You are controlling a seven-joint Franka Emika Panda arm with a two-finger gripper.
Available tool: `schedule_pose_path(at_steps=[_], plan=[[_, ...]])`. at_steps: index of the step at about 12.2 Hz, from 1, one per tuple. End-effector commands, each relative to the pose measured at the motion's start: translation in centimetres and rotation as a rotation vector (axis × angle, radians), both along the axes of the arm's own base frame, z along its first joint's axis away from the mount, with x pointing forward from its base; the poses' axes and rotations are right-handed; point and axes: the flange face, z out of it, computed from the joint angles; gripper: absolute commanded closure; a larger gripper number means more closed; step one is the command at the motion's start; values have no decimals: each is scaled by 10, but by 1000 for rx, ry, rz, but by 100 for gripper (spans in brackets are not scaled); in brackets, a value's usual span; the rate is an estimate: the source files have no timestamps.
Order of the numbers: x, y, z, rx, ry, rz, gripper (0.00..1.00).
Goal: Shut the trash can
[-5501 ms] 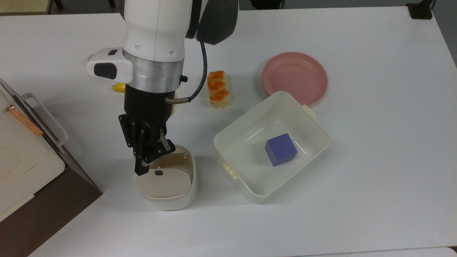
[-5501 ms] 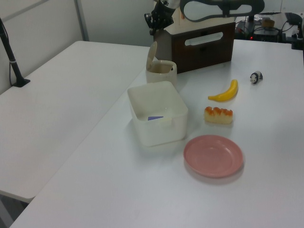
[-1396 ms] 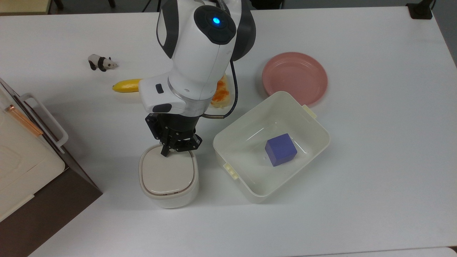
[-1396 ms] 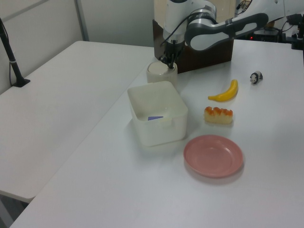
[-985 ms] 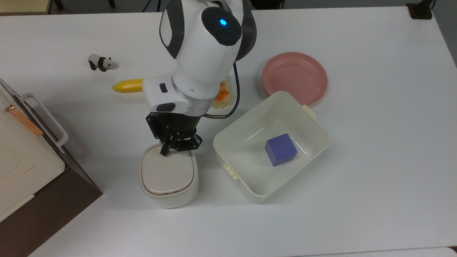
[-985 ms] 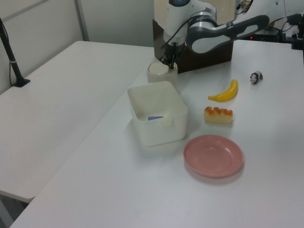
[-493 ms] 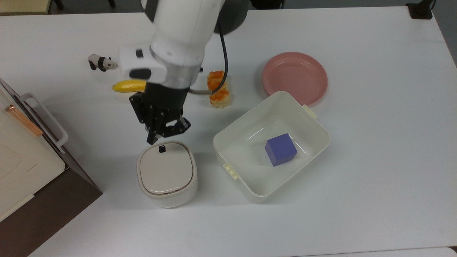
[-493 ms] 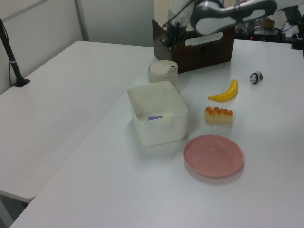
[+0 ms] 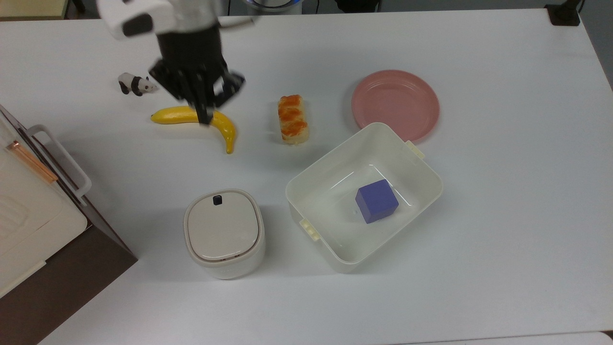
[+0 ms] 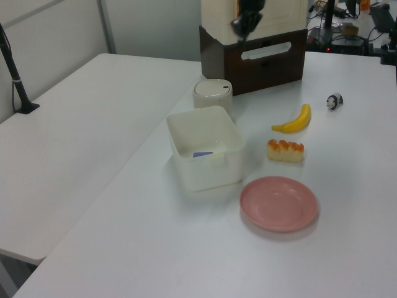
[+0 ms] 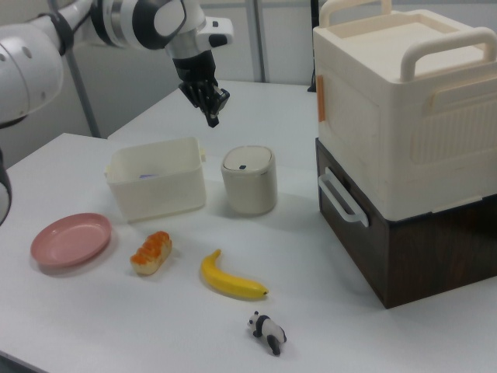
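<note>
Unlabelled trash can (image 9: 223, 233), black button

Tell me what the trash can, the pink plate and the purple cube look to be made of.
Trash can: likely plastic, smooth cream body, matte beige lid.
Pink plate: probably plastic, though glazed ceramic is possible; even colour, soft sheen.
Purple cube: unclear, perhaps painted wood or foam; flat matte faces.

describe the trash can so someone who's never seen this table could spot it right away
Start at the big cream box on a dark brown base at the table's edge. Beside it, in the right view, stands the trash can, with the larger open tub on its other side. It is the small cream bin with rounded corners, its flat beige lid shut and bearing a small black button.
</note>
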Motion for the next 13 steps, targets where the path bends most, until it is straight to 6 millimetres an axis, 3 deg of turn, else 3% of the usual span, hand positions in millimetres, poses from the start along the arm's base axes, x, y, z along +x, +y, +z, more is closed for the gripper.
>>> schedule_pose_path(at_steps=[1,6,7,8,11,12,13], plan=[[-38,-15,10,64,120,174,100],[-52,-24,5,98,211,288,100],[-55,-33,8,96,212,274,100],[-57,-37,11,96,206,265,96],[-57,-42,22,89,175,255,69],[-57,-42,23,85,172,254,52],[-57,-44,25,81,167,250,21]])
